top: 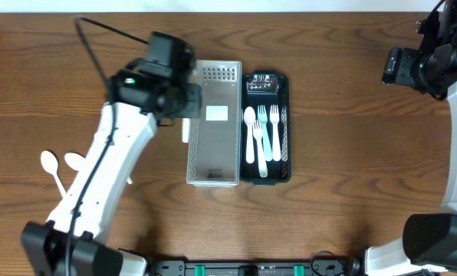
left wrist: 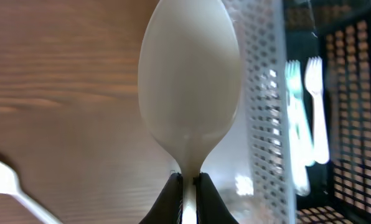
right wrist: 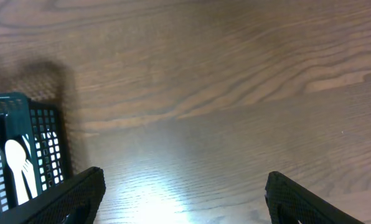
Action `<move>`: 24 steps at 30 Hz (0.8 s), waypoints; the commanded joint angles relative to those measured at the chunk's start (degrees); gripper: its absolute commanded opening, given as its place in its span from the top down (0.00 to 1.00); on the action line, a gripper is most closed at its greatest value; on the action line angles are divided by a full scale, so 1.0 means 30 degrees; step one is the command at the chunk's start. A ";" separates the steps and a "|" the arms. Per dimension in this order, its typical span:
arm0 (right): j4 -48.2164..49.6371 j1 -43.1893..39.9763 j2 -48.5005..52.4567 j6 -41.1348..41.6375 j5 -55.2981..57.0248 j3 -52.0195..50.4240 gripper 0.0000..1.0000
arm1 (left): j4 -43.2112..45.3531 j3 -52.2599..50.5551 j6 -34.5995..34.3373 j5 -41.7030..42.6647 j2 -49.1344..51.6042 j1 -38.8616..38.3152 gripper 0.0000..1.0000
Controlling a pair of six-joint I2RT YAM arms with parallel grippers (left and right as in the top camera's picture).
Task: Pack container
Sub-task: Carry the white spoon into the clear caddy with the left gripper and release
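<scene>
The left hand (left wrist: pixel 188 186) is closed tight on the thin neck of a white plastic spoon (left wrist: pixel 190 81), at 9 o'clock of the perforated silver tray (top: pixel 192 161), which stands beside the black cutlery basket (top: pixel 287 153). The spoon looks light, stiff and smooth, so I judge it can twist; the flat handle near the bowl seems the safest hold. The right hand (right wrist: pixel 185 205) is wide open and empty, at 2 o'clock over the desk (right wrist: pixel 235 74).

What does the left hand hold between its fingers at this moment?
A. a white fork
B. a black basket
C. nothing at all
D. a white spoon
D: in the left wrist view the left hand is shut on the handle of a white spoon, next to the perforated container.
</scene>
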 commanded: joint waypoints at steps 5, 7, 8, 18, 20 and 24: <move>-0.0087 -0.0182 -0.0073 -0.0372 0.0073 -0.0087 0.14 | 0.0058 -0.0634 -0.1362 -0.0022 0.3257 -0.1953 0.95; -0.0087 -0.0182 -0.0073 -0.0372 0.0073 -0.0087 0.14 | 0.0058 -0.0627 -0.1355 -0.0022 0.3912 -0.2208 0.94; -0.0095 -0.0182 -0.0073 -0.0372 0.0073 -0.0087 0.14 | 0.0058 -0.0627 -0.1348 -0.0022 0.4153 -0.2302 0.94; -0.0073 -0.0182 -0.0073 -0.0379 0.0080 -0.0087 0.14 | -0.0262 -0.0153 0.0685 -0.1064 0.2470 -0.2382 0.36; -0.0095 -0.0182 -0.0073 -0.0379 0.0080 -0.0087 0.14 | -0.0561 0.0073 0.0648 -0.2528 0.1399 -0.2251 0.36; -0.0087 -0.0372 -0.0073 -0.0386 0.0095 -0.0087 0.12 | -0.1260 0.0095 -0.1821 -0.5501 -0.1326 -0.0911 0.34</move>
